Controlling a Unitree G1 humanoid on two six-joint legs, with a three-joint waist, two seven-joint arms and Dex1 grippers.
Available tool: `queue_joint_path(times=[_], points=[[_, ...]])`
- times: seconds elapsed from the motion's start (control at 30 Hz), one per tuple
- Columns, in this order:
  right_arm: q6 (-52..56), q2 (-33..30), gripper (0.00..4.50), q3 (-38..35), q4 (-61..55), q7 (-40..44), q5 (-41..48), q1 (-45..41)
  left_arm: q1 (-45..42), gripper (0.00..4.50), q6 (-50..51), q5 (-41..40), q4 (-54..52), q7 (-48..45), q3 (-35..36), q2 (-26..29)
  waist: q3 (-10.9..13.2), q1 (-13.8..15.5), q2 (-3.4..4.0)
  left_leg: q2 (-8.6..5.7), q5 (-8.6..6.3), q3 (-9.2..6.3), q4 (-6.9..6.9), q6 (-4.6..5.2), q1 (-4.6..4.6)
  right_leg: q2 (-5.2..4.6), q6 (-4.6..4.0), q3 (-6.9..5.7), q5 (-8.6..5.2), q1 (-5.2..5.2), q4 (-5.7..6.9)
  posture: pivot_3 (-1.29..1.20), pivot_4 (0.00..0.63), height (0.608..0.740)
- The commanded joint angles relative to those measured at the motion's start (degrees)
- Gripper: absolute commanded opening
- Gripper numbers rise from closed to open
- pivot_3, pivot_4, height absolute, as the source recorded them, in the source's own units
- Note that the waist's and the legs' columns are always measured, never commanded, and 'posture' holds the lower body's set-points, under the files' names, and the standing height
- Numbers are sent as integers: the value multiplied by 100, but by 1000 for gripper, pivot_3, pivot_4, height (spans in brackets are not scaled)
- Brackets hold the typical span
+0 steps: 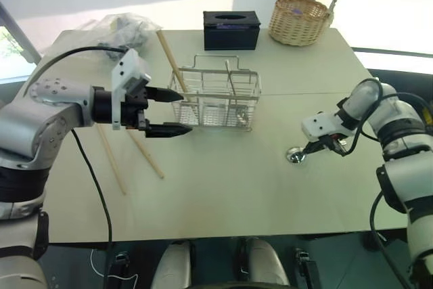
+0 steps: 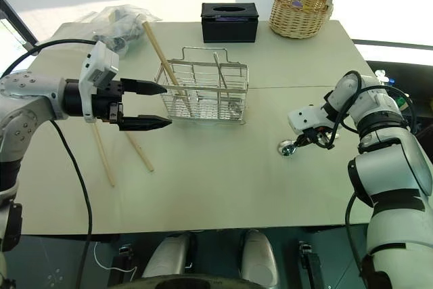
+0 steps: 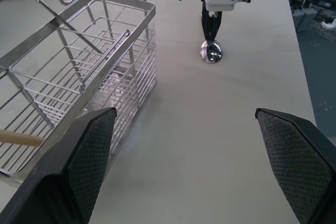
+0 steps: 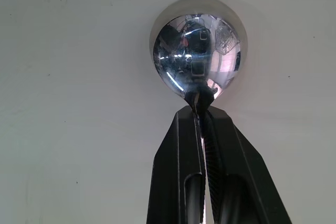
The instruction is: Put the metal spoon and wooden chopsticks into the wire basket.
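Near the counter's (image 1: 223, 187) right edge, our right gripper (image 4: 202, 109) is clamped on the metal spoon (image 4: 197, 54); left gripper (image 1: 177, 111) gapes empty. Next we lift toward the wire basket (image 1: 218, 101).

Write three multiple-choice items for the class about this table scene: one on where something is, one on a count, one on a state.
1. Where does the spoon lie?
A. inside the wire basket
B. on the table, right of the wire basket
C. in the wicker basket

2. How many chopsticks lie flat on the table?
A. none
B. two
C. five

3. How is the right claw?
A. shut on the spoon
B. wide open
C. holding a chopstick

Answers:
1 B: the shiny bowl rests on bare tabletop, apart from the wire basket.
2 B: two chopsticks lie left of the wire basket; another leans in it.
3 A: its black fingers pinch the spoon's handle just behind the bowl.
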Motion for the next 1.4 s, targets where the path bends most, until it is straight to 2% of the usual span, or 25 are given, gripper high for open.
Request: queue_joint_path(times=[0.03,0.13,0.3,0.37,0.43,0.5,0.6,0.7,0.8,0.97,1.37,1.4], points=[[-171,-123,47,-117,-94,-285,18,49,-180,4500,-33,22,-14,17,127,21,-1,0,-2,0,0,0,0,0,3,0,0,0,0,3,0,0,150,706],[-229,-148,47,-268,-176,-311,173,55,-221,4500,-69,54,46,32,142,13,-1,-6,-2,0,0,1,4,1,8,0,1,2,1,7,0,0,150,706],[230,-197,47,-922,-1045,137,1292,47,-259,4500,-142,82,169,86,267,29,3,-24,5,0,0,2,2,-1,10,0,1,6,1,4,1,0,150,706],[1379,-470,47,-932,-2242,193,2390,303,-249,4500,-184,98,209,88,321,60,4,-8,6,2,1,2,1,-2,13,3,1,6,1,5,3,0,150,706],[3125,-882,47,-1100,-3740,193,3765,578,-304,4500,-241,123,323,121,390,52,5,30,8,6,1,3,-1,-2,11,4,1,5,2,6,11,0,150,706],[4395,-938,47,-1702,-4498,115,4418,587,-384,4500,-313,162,455,166,439,13,6,41,10,9,1,6,1,-2,4,2,1,-1,2,9,10,0,150,706],[5551,-683,47,-2484,-5136,-888,4959,450,-471,4500,-414,217,599,210,474,-36,3,38,5,9,-7,10,4,12,4,1,5,-1,6,10,9,0,150,706],[6580,82,47,-3234,-5736,-2692,5474,204,-556,4500,-544,303,757,258,475,-94,0,24,0,10,-19,11,7,33,6,1,5,-2,6,8,1,0,150,706],[7209,817,47,-3590,-6474,-3901,5857,228,-618,4500,-626,346,864,254,463,-120,0,16,1,16,-18,16,4,32,7,4,4,-1,7,0,10,0,150,706],[7402,1725,47,-3536,-7048,-4906,5907,469,-688,4500,-719,418,960,242,433,-175,-1,37,0,19,-18,23,1,32,-1,7,3,-1,8,-8,31,0,150,706],[6271,1954,47,-2591,-6622,-5078,4519,1416,-699,4500,-571,353,799,301,569,-138,-6,5,-9,17,-22,23,4,42,-10,11,4,6,8,-13,31,0,150,706],[6333,1983,333,-2558,-6634,-5126,4485,1470,-693,4500,-560,351,783,316,583,-137,-6,-2,-9,18,-22,23,4,42,-10,11,4,6,8,-13,31,0,150,706]])
